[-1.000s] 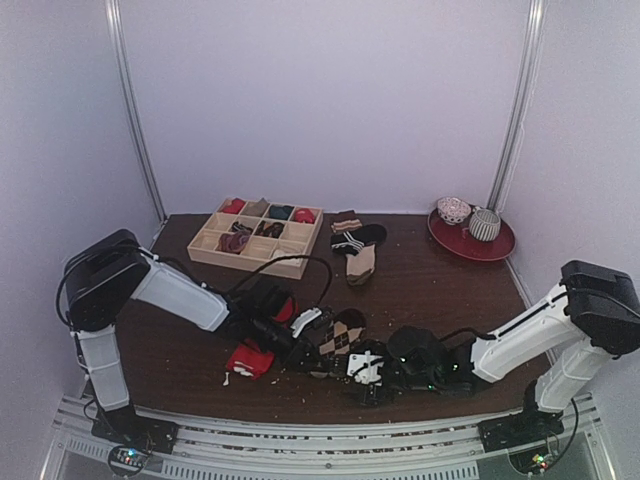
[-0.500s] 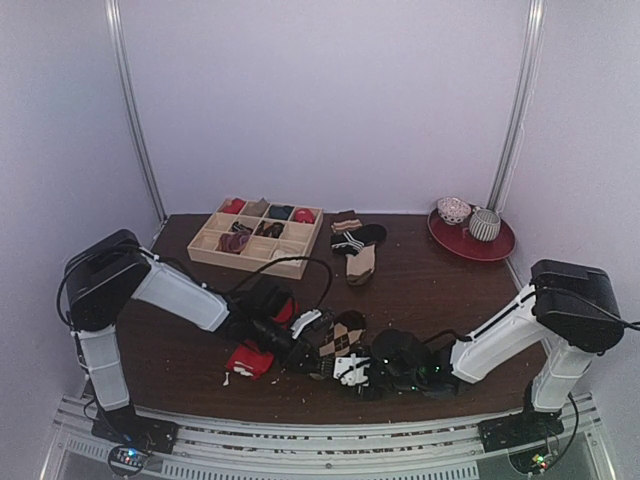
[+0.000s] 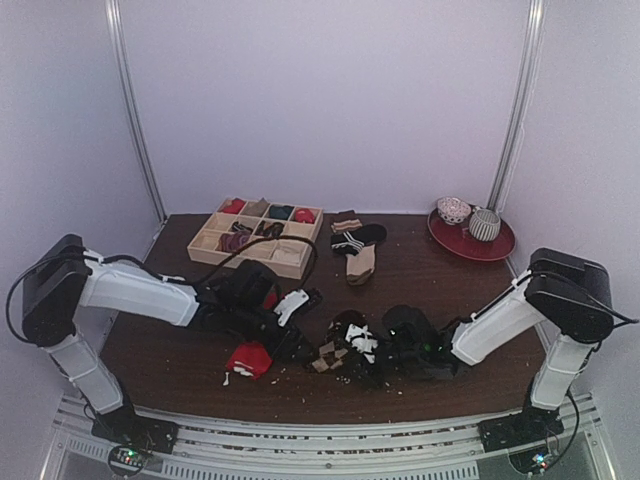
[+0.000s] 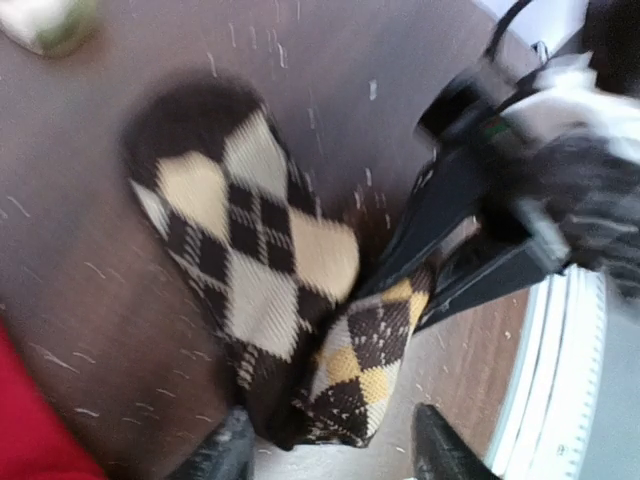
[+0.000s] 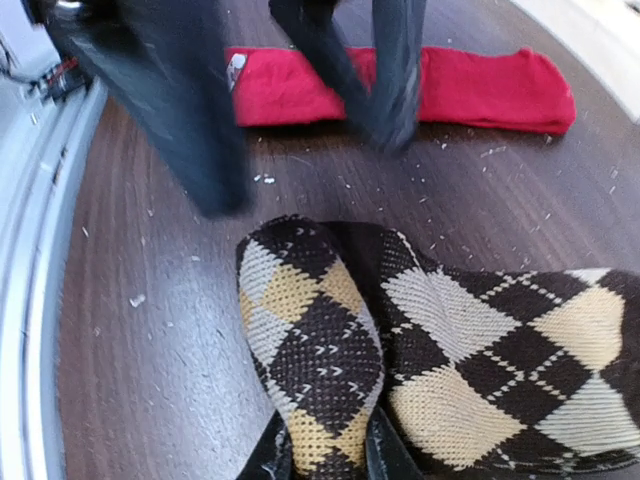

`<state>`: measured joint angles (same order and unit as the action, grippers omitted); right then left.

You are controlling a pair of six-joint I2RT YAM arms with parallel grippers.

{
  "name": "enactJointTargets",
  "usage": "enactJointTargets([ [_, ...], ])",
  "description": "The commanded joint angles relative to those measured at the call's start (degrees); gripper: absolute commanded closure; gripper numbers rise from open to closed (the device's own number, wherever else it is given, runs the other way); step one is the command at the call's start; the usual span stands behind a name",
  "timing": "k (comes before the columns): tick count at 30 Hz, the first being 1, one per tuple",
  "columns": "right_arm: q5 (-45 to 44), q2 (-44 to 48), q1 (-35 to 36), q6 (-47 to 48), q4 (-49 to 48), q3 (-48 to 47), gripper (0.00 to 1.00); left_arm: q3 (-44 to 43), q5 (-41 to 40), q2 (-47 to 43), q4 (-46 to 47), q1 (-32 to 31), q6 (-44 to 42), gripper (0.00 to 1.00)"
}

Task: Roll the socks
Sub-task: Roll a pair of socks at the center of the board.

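Observation:
The dark brown argyle sock (image 4: 250,230) lies flat on the table with its near end folded up into a small roll (image 5: 320,340). My right gripper (image 5: 328,458) is shut on that folded end, pinching it between both fingers. My left gripper (image 4: 330,458) stands open, its fingertips either side of the fold and apart from it. The red sock (image 5: 400,85) lies stretched out behind, beyond the left gripper's dark fingers (image 5: 390,80). In the top view the red sock (image 3: 250,358) sits left of the argyle sock (image 3: 335,350), and both grippers meet over the argyle sock.
A wooden compartment tray (image 3: 205,245) holding rolled socks stands at the back left. A black sock with white stripes (image 3: 355,238) and a tan sock (image 3: 360,263) lie at the back centre. A red plate (image 3: 497,248) with two round objects sits back right. The table's front rail is close.
My left gripper has opened, let go of the argyle sock and drawn back to the left. My right gripper has moved in and shut on the folded end.

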<state>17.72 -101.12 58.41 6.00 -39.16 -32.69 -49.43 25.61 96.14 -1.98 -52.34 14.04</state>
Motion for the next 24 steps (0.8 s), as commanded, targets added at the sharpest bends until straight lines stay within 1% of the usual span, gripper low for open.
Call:
enactJointTargets([
  [1, 14.47, -5.49, -3.88, -13.29, 10.11, -1.26, 0.89, 4.30, -6.79, -7.30, 10.93, 0.13, -4.93, 0.39],
  [2, 16.02, -6.64, -4.55, -14.91, 10.83, -1.88, 0.90, 7.24, -6.04, -8.77, 16.90, 0.13, -5.87, 0.38],
  [5, 19.08, -8.88, -6.27, -19.19, 13.80, -3.39, 0.89, 13.44, -3.83, -10.98, 28.44, -0.06, -8.12, 0.37],
  [6, 19.93, -9.52, -6.71, -20.16, 14.94, -3.85, 0.89, 14.27, -3.32, -10.59, 30.01, -0.05, -8.68, 0.37],
  [11, 20.39, -11.59, -7.36, -20.37, 20.83, -5.90, 0.89, 13.44, -1.60, -4.65, 29.61, -0.55, -11.83, 0.40],
  [15, 20.68, -12.65, -7.57, -20.41, 21.46, -6.02, 0.89, 12.12, -2.53, -0.95, 30.27, -1.27, -13.82, 0.39],
  [19, 20.85, -12.89, -7.73, -20.46, 21.30, -6.04, 0.89, 10.54, -1.70, 2.52, 29.18, -1.42, -14.49, 0.40],
  [22, 20.99, -13.02, -7.88, -20.27, 21.39, -6.02, 0.89, 10.49, -0.76, 3.82, 29.62, -1.86, -14.16, 0.43],
  [23, 21.03, -13.17, -7.94, -20.10, 21.44, -6.11, 0.89, 10.30, -0.78, 4.41, 29.55, -1.95, -14.01, 0.46],
  [24, 21.14, -13.29, -8.02, -19.88, 21.61, -6.29, 0.89, 9.93, -0.88, 5.08, 29.14, -1.98, -13.96, 0.51],
])
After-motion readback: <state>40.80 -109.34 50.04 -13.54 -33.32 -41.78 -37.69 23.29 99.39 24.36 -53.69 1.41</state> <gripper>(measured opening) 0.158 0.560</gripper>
